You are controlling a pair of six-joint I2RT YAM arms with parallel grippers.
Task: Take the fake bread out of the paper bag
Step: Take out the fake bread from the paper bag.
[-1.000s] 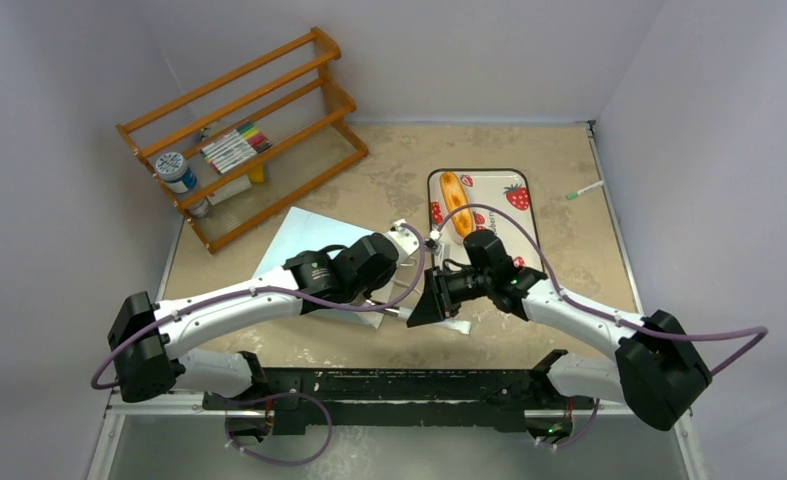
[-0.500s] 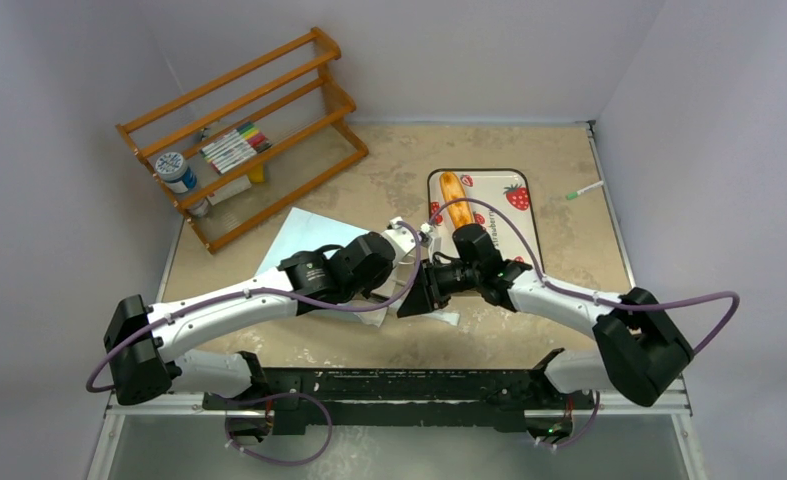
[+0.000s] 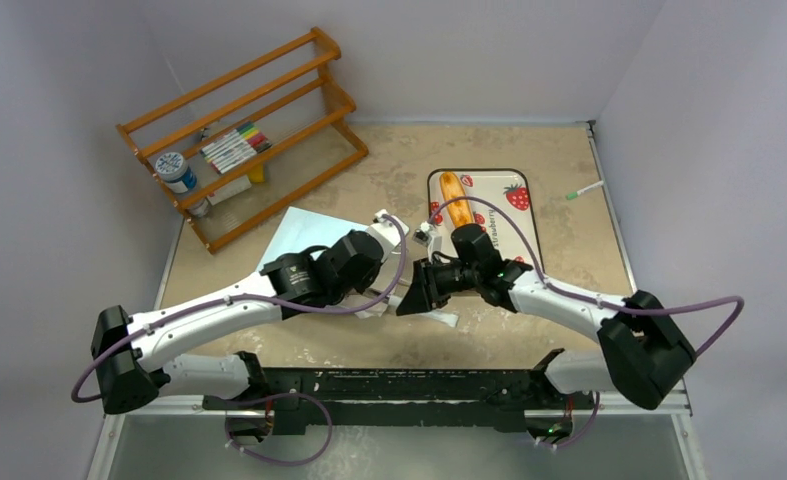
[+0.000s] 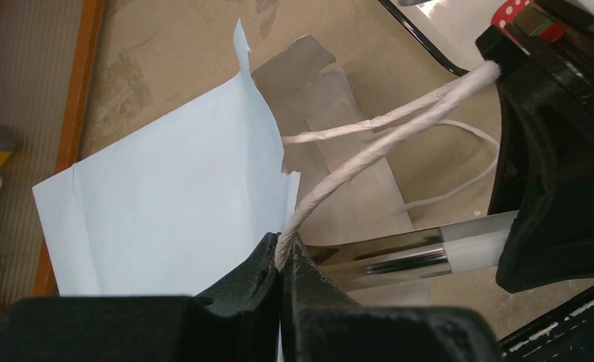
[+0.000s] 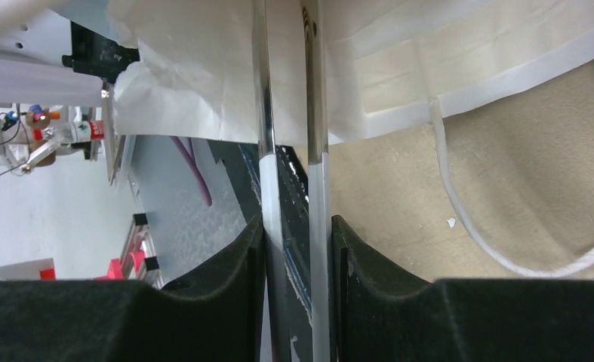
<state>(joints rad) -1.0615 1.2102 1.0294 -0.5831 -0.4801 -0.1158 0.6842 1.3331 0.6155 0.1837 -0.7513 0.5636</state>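
TONGS AT THE BAG'S MOUTH: At the middle of the overhead view the left hand point(image 4: 282, 260), its fingers pressed together on a white string handle point(image 4: 369, 152) of the paper bag point(image 4: 165, 204), draws the cord taut, apparently to steady the bag and hold its mouth up. From the right of the frame the right hand point(image 5: 295, 226) is clamped on a pair of metal tongs point(image 5: 311, 75), squeezing the two blades nearly parallel with a thin gap between them. The blades run towards the white lining at the bag's opening, their tips out of sight, a reach that looks meant for pastries lying too deep for a hand. The light blue bag lies on its side on the table point(image 3: 409, 160), left of centre. The count is two arms, one bag, one pair of tongs and two string handles, one gripped and the second handle point(image 5: 442, 154) slack on the table. Only one piece of the fake bread point(image 3: 455, 196) shows, a long golden loaf on the strawberry-print tray point(image 3: 494, 185) right of centre, well apart from the bag. Anything inside the bag is hidden, so the job appears unfinished. One wooden rack point(image 3: 326, 45) stands at upper left
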